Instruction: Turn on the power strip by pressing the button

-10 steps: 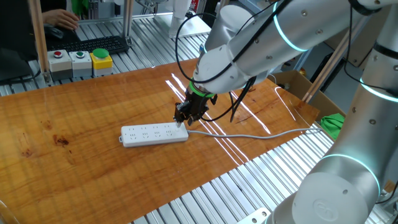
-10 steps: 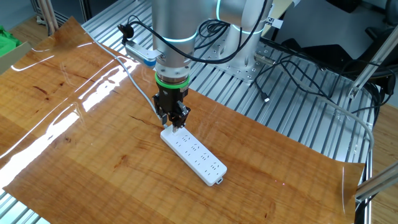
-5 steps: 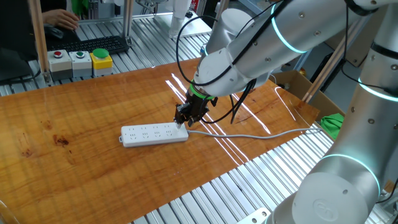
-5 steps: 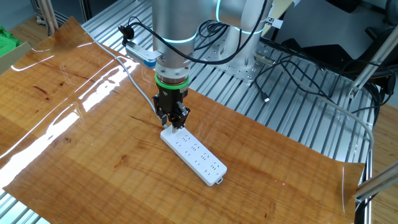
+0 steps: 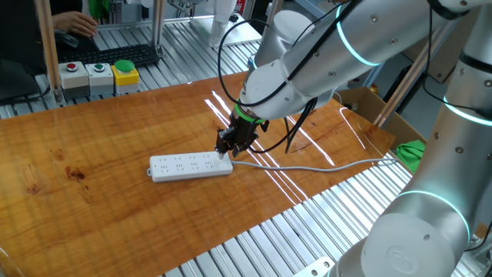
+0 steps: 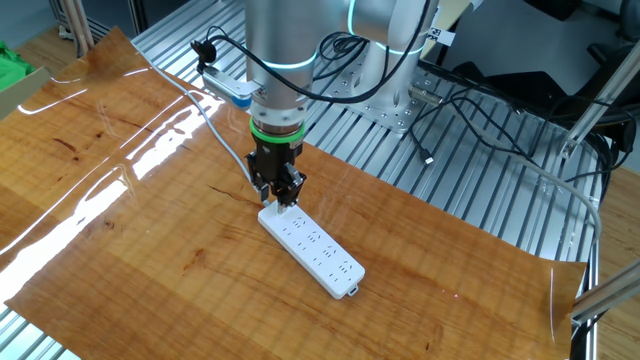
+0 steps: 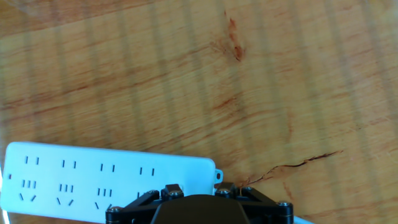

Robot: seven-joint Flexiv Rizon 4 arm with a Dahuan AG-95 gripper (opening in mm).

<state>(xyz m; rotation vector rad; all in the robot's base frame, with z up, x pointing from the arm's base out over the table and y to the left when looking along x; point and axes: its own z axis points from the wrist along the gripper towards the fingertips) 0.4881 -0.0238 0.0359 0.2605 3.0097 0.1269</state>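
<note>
The white power strip (image 5: 188,165) lies flat on the wooden table, and its grey cable (image 5: 307,168) runs off to the right. My gripper (image 5: 225,150) points down at the strip's cable end, right above or touching it. The other fixed view shows the same: the gripper (image 6: 280,200) is over the far end of the strip (image 6: 312,245). In the hand view the strip (image 7: 93,180) lies at the lower left and the gripper body (image 7: 199,208) covers its end. The button is hidden under the gripper. The hand view doesn't show the fingertips.
One red and two green knobs on two grey boxes and a yellow one stand at the table's far left edge, with a black keyboard (image 5: 127,54) behind them. A cardboard box holding something green (image 5: 411,151) sits off the right edge.
</note>
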